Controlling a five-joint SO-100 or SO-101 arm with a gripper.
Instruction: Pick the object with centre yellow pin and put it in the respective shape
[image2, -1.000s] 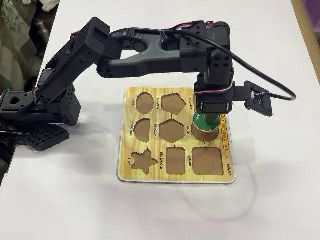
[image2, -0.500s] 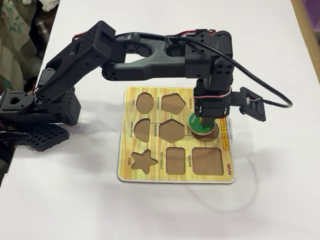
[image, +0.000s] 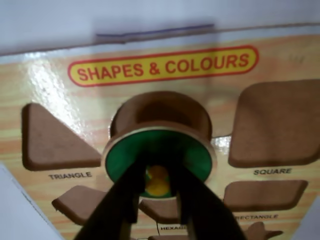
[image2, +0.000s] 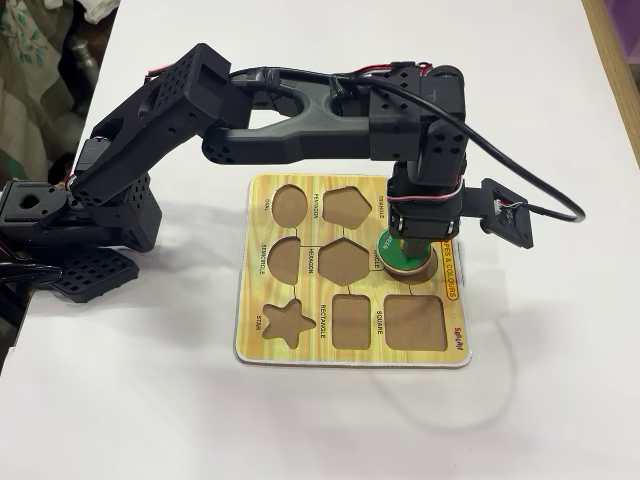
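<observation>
Disc (image2: 396, 251) now lower, nearer circle cutout (image: 161, 113).

The arm's fingers (image2: 405, 246) hold the green disc (image2: 393, 250) at the circle cutout (image2: 412, 270).

Bare white table (image2: 540, 400) all round the shape board (image2: 300, 350) (arm's dangling cable (image2: 540, 150) above its right edge).

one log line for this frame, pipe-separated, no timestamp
phase: placing | gripper: shut on yellow knob | green disc: over circle cutout, near edge raised, not seated | shape board: flat on table
</observation>
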